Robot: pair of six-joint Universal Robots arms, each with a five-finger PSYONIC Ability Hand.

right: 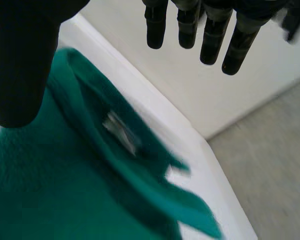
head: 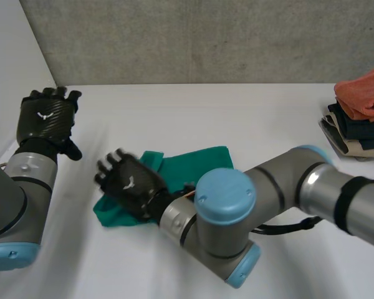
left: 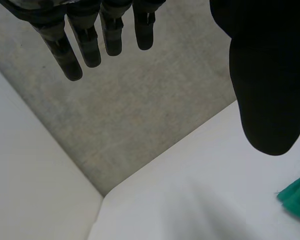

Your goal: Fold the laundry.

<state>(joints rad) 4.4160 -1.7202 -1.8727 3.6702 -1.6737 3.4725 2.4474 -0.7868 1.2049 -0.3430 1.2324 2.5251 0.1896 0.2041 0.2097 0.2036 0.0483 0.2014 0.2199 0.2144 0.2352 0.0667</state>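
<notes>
A green cloth lies crumpled on the white table, near its middle. My right hand hovers over the cloth's left part with the arm reaching across from the right. In the right wrist view its fingers are straight and spread from the thumb, with nothing held, and the green cloth with a small tag lies under the palm. My left hand is raised at the table's left side, apart from the cloth. Its fingers are straight and empty. A corner of the green cloth shows beyond its thumb.
A stack of folded clothes, orange on top and dark and beige below, sits at the table's right edge. A grey wall runs behind the table and a white side panel stands at the left.
</notes>
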